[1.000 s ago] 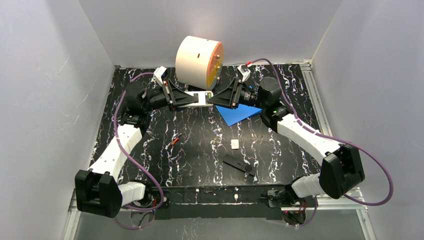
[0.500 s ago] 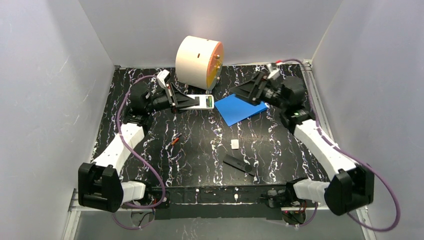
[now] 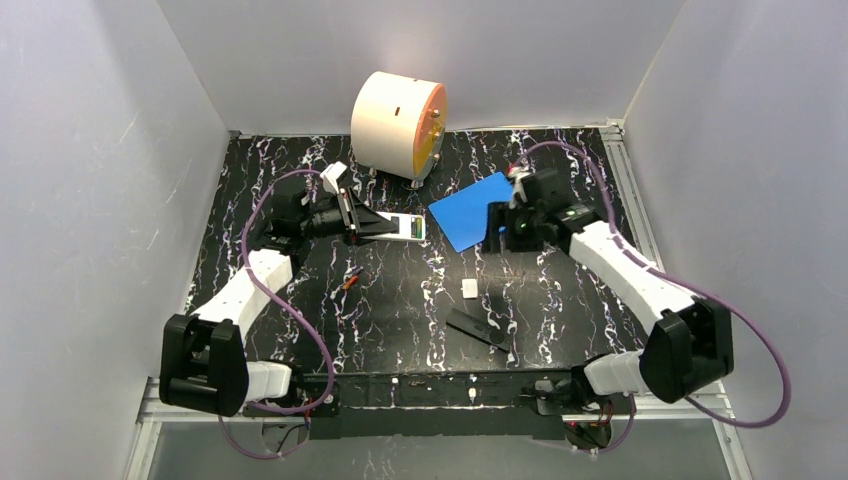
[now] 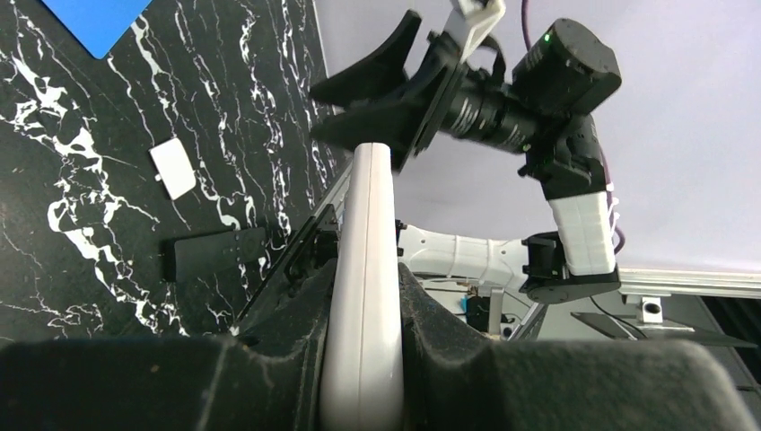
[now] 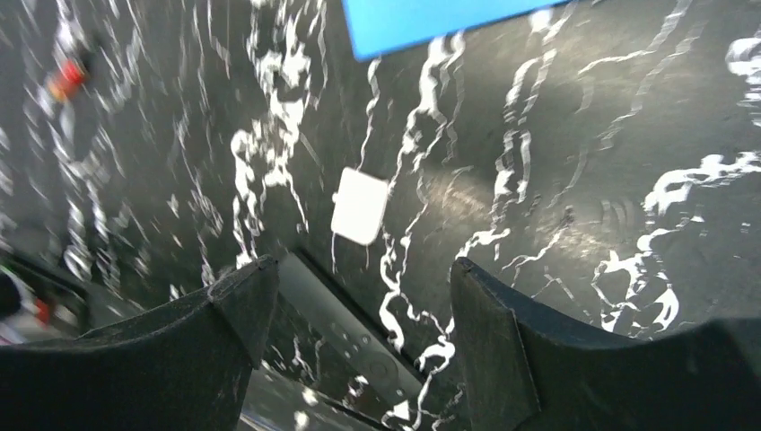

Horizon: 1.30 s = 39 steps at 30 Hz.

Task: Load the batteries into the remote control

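**White remote now in the left hand alone as the right lets go**

White plastic fills the left gripper [image 3: 378,226]: it is clamped on the white remote [image 3: 404,228], holding it off the table [image 3: 560,300] with the opened bay turned up at the far tip beyond its fingers.

A second ago both grippers met on that remote. Since then the right gripper [image 5: 359,269] has released it and swung away and down. It now points at the table on the near side of the blue sheet [image 3: 478,208], fingers spread with nothing between them. Just under it lie the small white cover [image 5: 359,206] and, nearer its base, the black remote [image 5: 350,332].

The batteries [image 3: 348,281] are already in the white remote's open bay.

The cover is apparently off and the bay is open, so the right hand is free to fetch the cover, just below it
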### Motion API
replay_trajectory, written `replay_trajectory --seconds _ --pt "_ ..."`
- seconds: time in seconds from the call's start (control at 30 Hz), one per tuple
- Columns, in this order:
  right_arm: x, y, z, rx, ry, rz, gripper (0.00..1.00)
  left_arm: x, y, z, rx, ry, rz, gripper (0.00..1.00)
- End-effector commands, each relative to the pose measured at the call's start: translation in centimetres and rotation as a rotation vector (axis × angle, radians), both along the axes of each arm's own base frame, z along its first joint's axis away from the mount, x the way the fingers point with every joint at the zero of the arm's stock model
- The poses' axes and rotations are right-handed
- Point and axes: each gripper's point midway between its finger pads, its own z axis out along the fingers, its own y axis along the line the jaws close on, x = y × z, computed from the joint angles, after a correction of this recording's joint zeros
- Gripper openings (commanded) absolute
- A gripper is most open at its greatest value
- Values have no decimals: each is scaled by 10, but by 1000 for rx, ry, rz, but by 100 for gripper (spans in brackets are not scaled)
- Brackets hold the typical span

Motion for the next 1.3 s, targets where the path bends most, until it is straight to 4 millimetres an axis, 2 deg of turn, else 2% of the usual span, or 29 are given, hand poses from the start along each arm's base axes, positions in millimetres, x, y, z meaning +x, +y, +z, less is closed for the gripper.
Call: replay_trajectory --seconds 0.0,0.07,0.17,0.27,0.4,0.63,0.83,1.27 --pt "-30 12 -29 -277 -55 306 77 -8 3 0 25 -46 -20 0" --pt "-37 31 -35 -315 -152 568 77 -10 4 0 29 -46 -25 0" --pt "-35 46 -48 -389 -278 821 78 -12 5 -2 43 -42 -28 0" --pt "-27 46 -69 -468 -298 963 78 -12 11 -3 67 -40 -4 0" --pt "-29 46 -87 -499 -274 1100 76 -13 28 -23 194 14 46 0" --pt "-34 51 -98 -473 -262 1194 75 -16 41 -36 196 57 83 0" --pt "-42 51 -115 -488 -239 1232 76 -11 48 -37 197 64 108 0" --pt "-39 55 -141 -512 -267 1238 75 -2 56 -37 181 68 134 0"
